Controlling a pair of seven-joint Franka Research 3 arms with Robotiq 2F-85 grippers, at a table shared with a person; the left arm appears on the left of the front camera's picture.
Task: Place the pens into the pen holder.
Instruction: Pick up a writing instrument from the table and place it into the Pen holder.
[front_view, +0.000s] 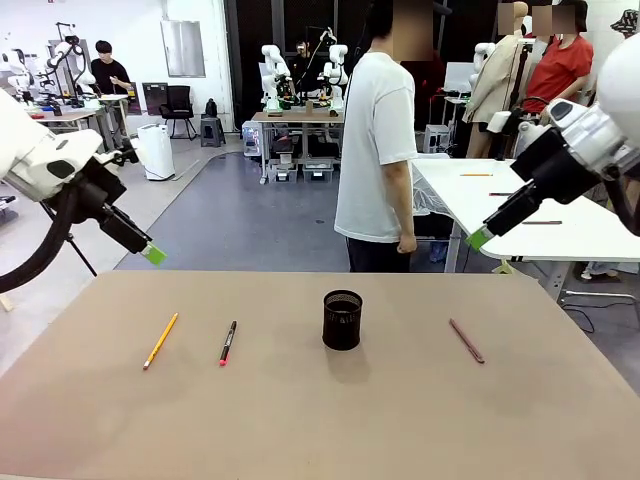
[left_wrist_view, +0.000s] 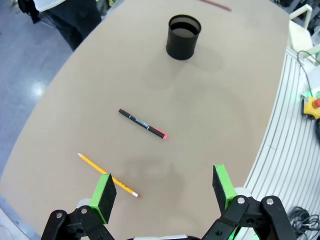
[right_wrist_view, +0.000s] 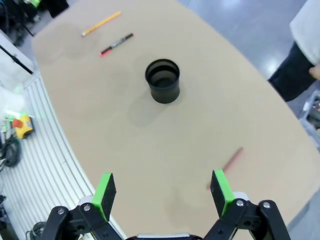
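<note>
The black mesh pen holder (front_view: 342, 320) stands upright at the table's middle, seen too as the pen holder (left_wrist_view: 183, 37) and the pen holder (right_wrist_view: 162, 80). Left of it lie the yellow-orange pen (front_view: 160, 340) and the black pen with red ends (front_view: 228, 342), both flat on the table; the maroon pen (front_view: 466, 340) lies to its right. My left gripper (front_view: 153, 253) hangs open high above the table's left edge, over the yellow pen (left_wrist_view: 107, 175). My right gripper (front_view: 480, 238) is open, raised at the right, above the maroon pen (right_wrist_view: 226, 167).
The tan table (front_view: 320, 420) carries nothing else. A person in a white shirt (front_view: 378, 150) stands at the far side, turned away. A white table (front_view: 530, 200) with pens on it stands behind at right. A control box with a red button (left_wrist_view: 312, 106) sits off the table's near edge.
</note>
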